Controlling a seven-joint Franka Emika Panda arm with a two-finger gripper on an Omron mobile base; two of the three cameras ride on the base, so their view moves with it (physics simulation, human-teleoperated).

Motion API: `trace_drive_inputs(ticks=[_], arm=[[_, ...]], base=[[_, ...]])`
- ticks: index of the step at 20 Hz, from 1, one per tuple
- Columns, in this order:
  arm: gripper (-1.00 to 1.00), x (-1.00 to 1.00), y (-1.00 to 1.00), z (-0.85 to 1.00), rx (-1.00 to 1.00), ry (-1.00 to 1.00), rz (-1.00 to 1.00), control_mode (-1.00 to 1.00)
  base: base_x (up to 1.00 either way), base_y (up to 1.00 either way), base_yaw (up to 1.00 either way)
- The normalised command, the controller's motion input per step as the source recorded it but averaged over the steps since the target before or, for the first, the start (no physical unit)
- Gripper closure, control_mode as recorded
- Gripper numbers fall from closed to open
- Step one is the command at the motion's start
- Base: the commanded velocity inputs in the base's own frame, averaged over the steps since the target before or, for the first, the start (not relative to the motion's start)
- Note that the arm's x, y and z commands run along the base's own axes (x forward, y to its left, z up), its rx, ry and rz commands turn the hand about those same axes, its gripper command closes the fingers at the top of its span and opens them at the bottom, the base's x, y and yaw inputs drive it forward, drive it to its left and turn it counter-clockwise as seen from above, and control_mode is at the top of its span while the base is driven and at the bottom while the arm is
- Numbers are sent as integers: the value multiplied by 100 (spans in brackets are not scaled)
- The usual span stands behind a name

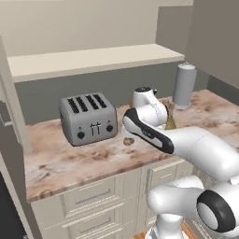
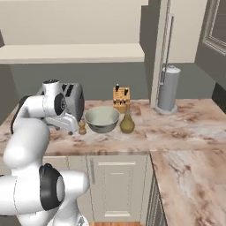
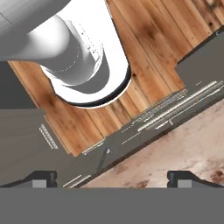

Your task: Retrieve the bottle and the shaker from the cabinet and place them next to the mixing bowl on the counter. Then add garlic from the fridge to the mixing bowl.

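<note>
The grey-green mixing bowl [image 2: 102,118] stands on the marble counter [image 2: 185,128]. The olive-yellow bottle [image 2: 127,121] is upright just right of it, and the arm partly hides the bottle [image 1: 170,120] in the left base view. Left of the bowl stands the small brown shaker [image 2: 82,127], also on the counter [image 1: 70,161] as the shaker [image 1: 127,140]. My gripper [image 3: 113,178] is open and holds nothing; it looks down past the counter edge at the drawers and wooden floor. The cabinet [image 1: 93,59] shelf is bare. The fridge [image 2: 160,48] is shut, so the garlic is hidden.
A steel toaster [image 1: 88,119] sits left of the shaker. A knife block [image 2: 121,98] stands behind the bowl, and a grey cylinder [image 2: 168,88] is at the back right. Cream drawers [image 1: 88,198] run under the counter.
</note>
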Motion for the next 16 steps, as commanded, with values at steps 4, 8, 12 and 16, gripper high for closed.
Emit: trace_drive_inputs(ticks=[4,8,12,16], arm=[[-100,0,0,0,0,0,0,100],[-100,0,0,0,0,0,0,100],[-100,0,0,0,0,0,0,100],[-100,0,0,0,0,0,0,100]], base=[[-56,-30,-15],[-23,-37,-51],[-22,-35,-74],[-17,-15,-79]])
